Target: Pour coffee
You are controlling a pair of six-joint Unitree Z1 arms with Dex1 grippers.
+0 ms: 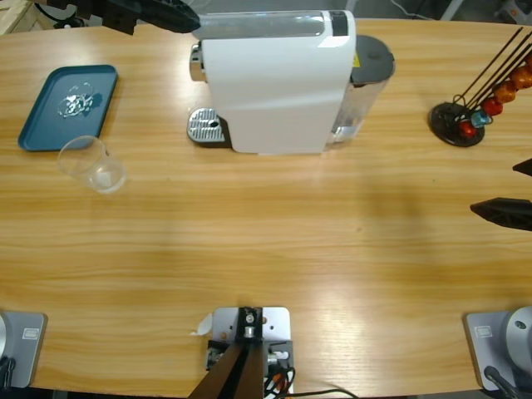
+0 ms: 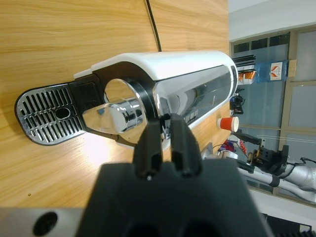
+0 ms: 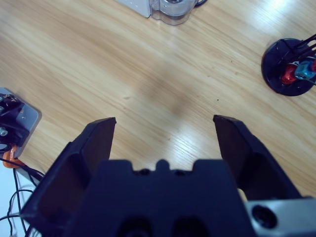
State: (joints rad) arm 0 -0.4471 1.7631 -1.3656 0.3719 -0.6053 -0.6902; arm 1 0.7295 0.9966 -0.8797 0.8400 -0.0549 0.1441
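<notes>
I had the left gripper [image 2: 165, 148] up at the top left of the high view, level with the spout end of the white capsule coffee machine [image 1: 274, 83]; in its wrist view its fingers [image 2: 149, 148] were pressed almost together with nothing between them, pointing at the front edge of the machine's clear top lid, beside the chrome spout [image 2: 116, 118] above the slotted drip tray [image 2: 47, 118]. The right gripper [image 3: 165, 133] sat at the right edge of the high view, and its fingers [image 3: 96, 140] were spread wide over bare worktop [image 1: 274, 249], holding nothing. The small clear glass tumbler [image 1: 91, 164] stood on the worktop at the left of the high view, just below the teal tray [image 1: 37, 125] and well apart from the machine. I could not tell whether any coffee lay in the tumbler; I saw none under the spout either. Something small and shiny lay crumpled on the tray, too small for me to name. At the upper right of the high view stood the black capsule rack [image 1: 457, 125] with red, orange and blue capsules [image 1: 492, 106] on its wire arms, near the machine's clear water tank [image 1: 362, 100].
</notes>
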